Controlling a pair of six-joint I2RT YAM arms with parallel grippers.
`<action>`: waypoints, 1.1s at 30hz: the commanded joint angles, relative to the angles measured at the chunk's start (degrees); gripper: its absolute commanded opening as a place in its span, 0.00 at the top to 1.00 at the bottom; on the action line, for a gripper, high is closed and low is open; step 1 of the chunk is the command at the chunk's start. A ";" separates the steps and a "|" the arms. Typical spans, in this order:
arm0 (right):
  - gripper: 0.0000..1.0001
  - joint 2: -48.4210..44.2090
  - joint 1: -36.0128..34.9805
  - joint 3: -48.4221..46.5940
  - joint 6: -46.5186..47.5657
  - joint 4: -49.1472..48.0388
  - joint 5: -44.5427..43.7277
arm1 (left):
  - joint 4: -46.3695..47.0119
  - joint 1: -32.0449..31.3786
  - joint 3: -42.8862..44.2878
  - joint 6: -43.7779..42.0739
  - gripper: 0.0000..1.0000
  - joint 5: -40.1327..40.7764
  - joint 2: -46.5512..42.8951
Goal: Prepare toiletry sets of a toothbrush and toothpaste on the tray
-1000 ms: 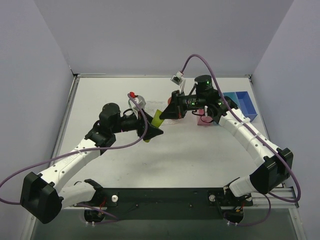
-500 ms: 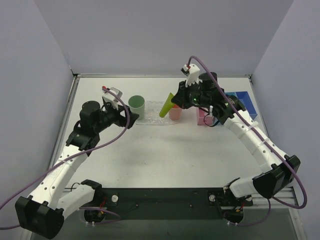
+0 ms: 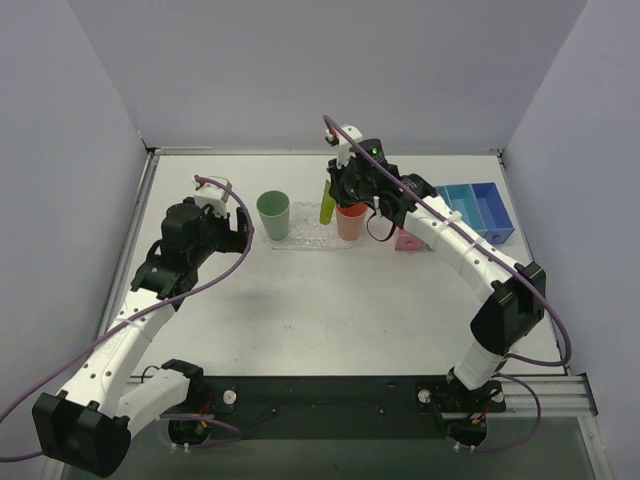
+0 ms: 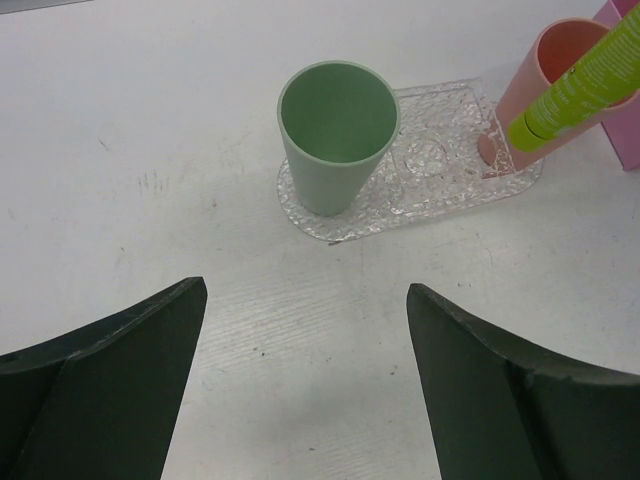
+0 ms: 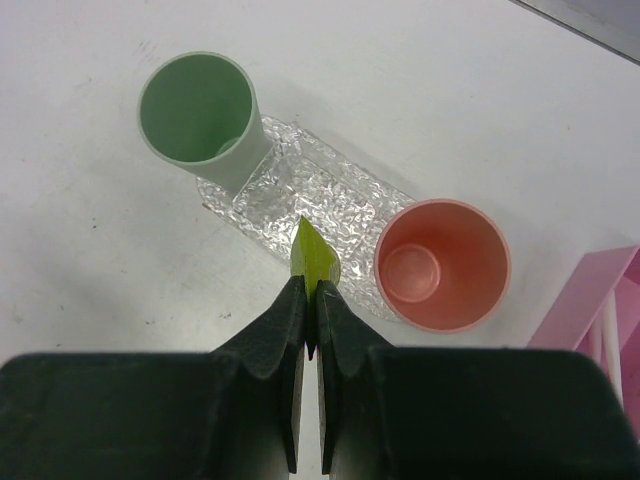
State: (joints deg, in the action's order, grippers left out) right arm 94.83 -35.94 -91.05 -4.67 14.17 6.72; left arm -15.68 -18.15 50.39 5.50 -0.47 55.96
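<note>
Turning since the earlier frame, the right gripper (image 5: 308, 300) has brought the small lime-green squeeze tube (image 5: 313, 255) from tilted to nearly upright, its fingers clamped on it. The tube hangs over the clear, bumpy oblong plastic tray (image 5: 310, 190) near the counter's far edge, between the green plastic cup (image 5: 195, 105) and the salmon plastic cup (image 5: 440, 265) standing on the tray's ends. The left gripper (image 4: 305, 330), fingers wide apart, hovers nearer the left edge.

On my left wrist view, the lime-green flat squeeze tube (image 4: 575, 85) ran off the right edge and the pink rectangular bin (image 4: 630, 140) showed only a corner. On its own camera, my right tool (image 5: 308, 290) hid most of that tube.
</note>
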 commanded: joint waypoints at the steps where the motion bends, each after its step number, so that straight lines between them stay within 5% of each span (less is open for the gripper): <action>1: 1.00 2.02 -1.23 -5.01 1.15 -3.71 -5.49 | -0.31 0.31 2.34 -0.84 0.08 2.75 0.28; 33: 1.00 11.26 -1.23 -10.38 2.03 -6.62 -5.67 | -0.67 -0.74 2.61 -1.37 0.08 3.72 2.13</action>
State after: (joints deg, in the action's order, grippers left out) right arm 106.32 -37.19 -98.06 -2.94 10.07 -0.47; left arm -17.04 -18.57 50.39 4.99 2.76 58.00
